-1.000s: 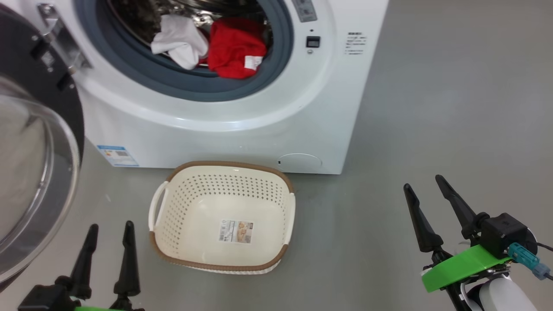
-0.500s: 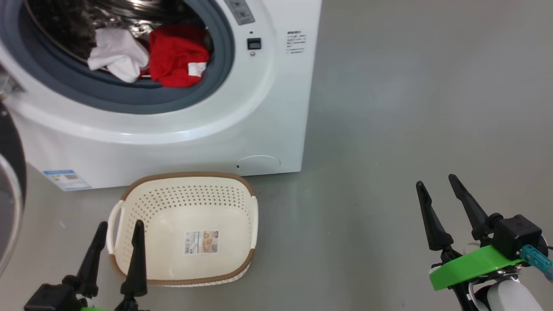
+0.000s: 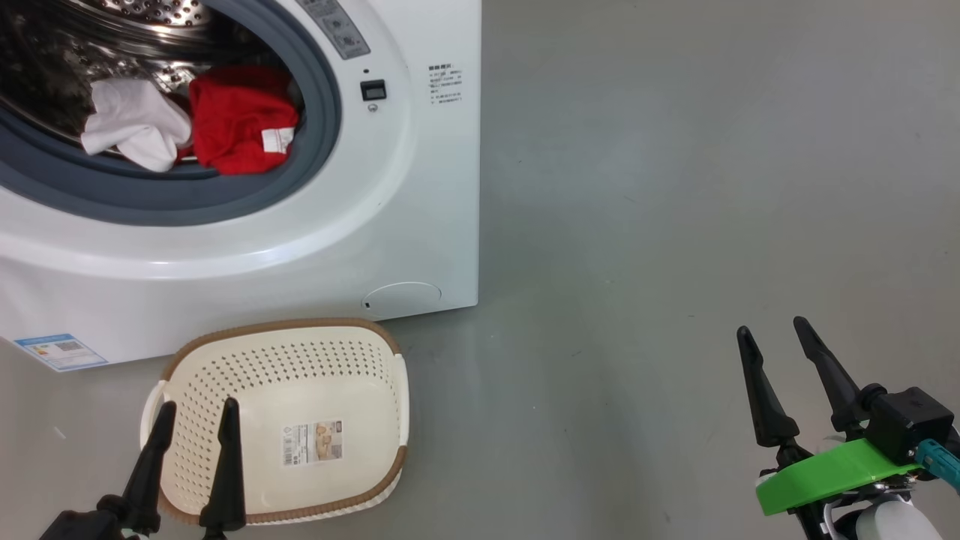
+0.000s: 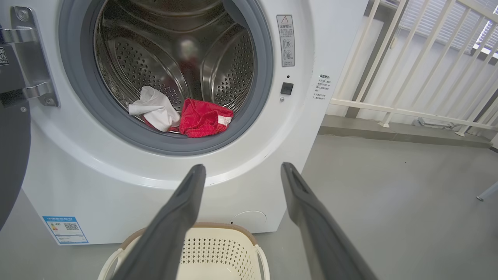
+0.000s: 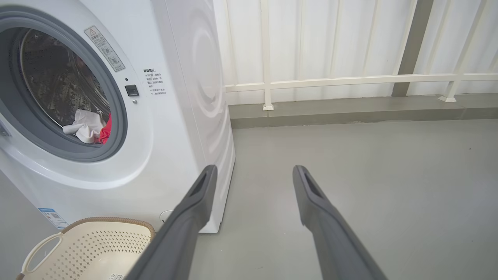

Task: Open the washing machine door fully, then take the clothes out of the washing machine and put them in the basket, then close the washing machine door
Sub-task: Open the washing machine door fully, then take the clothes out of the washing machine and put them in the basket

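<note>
My left gripper (image 3: 199,405) and right gripper (image 3: 771,327) hold their fingers spread, empty. Low on the washing machine (image 3: 420,187) I see a blue QR-code sticker (image 4: 65,229), print illegible.

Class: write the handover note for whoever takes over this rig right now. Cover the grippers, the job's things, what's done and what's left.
Left gripper: open, empty, by the basket.
Right gripper: open, empty, over bare floor right of the washing machine.
Washing machine door: swung open on the left, mostly out of frame.
Clothes: white and red pieces at the front of the drum. The basket sits empty on the floor in front.
Done: door opened.
Left: move clothes to basket, close door.
</note>
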`<state>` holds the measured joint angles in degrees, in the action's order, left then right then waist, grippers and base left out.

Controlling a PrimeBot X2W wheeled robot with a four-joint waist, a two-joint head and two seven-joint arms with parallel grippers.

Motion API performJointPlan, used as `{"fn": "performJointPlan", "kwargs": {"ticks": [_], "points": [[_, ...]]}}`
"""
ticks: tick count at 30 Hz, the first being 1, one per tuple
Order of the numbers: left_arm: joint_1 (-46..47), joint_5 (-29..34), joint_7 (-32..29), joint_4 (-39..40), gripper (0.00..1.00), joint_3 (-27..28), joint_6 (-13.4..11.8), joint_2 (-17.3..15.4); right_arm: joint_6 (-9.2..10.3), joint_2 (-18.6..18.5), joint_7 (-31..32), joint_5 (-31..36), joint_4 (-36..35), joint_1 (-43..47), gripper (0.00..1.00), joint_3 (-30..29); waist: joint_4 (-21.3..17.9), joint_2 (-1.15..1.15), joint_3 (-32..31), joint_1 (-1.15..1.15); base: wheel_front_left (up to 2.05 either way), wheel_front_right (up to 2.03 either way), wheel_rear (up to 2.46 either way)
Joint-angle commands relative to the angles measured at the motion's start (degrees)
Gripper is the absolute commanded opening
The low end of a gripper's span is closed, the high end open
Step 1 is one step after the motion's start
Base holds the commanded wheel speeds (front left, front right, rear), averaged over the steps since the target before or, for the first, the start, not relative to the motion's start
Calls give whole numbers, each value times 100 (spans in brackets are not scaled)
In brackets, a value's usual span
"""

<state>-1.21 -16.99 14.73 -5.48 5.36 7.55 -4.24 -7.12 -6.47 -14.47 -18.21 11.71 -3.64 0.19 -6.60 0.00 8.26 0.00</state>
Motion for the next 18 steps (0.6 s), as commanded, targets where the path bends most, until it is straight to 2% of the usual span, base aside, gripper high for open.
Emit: {"fn": "performJointPlan", "kwargs": {"ticks": [1, 18], "points": [[48, 24, 27, 174, 100, 206, -7, -56, -36, -29, -52, 22, -164, 11, 100, 68, -2, 0, -7, 0, 0, 0, 0], [42, 426, 27, 216, 100, 356, -7, 18, -36, -25, -52, 41, -203, 23, 100, 30, 61, 0, -2, 0, 0, 0, 0]]}}
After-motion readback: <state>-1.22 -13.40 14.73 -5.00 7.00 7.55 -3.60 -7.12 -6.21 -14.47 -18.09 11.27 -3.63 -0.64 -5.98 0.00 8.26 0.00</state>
